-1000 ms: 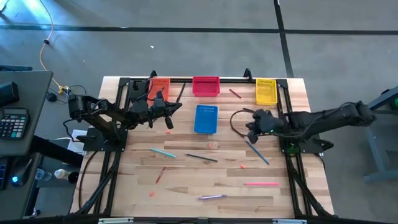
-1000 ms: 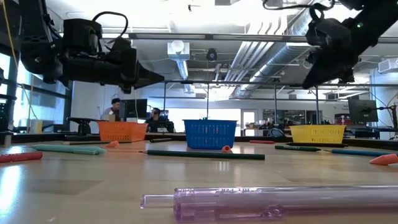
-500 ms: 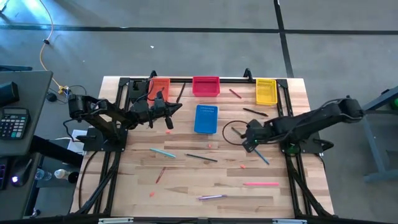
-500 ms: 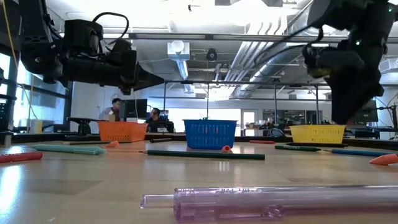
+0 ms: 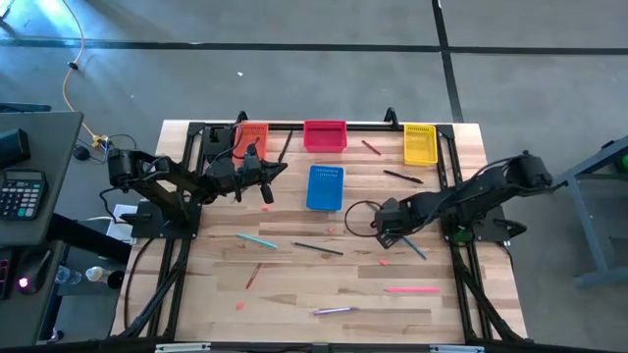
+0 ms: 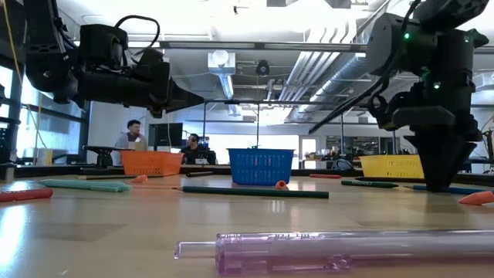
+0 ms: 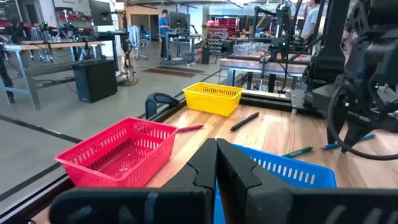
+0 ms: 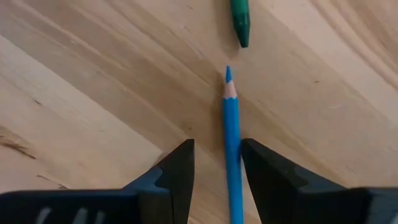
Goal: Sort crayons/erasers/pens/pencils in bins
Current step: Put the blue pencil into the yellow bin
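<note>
R gripper (image 8: 214, 171) is lowered w/ fingers open astride the blue pencil (image 8: 232, 143), prob. for pickup. L gripper (image 7: 216, 163) is parked shut near the blue bin (image 7: 292, 169).

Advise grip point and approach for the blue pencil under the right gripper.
Grip the blue pencil mid-shaft, from straight above, one finger on each long side. It lies flat on the table, and the right gripper is open and already straddles it, sharpened tip pointing out ahead.
</note>
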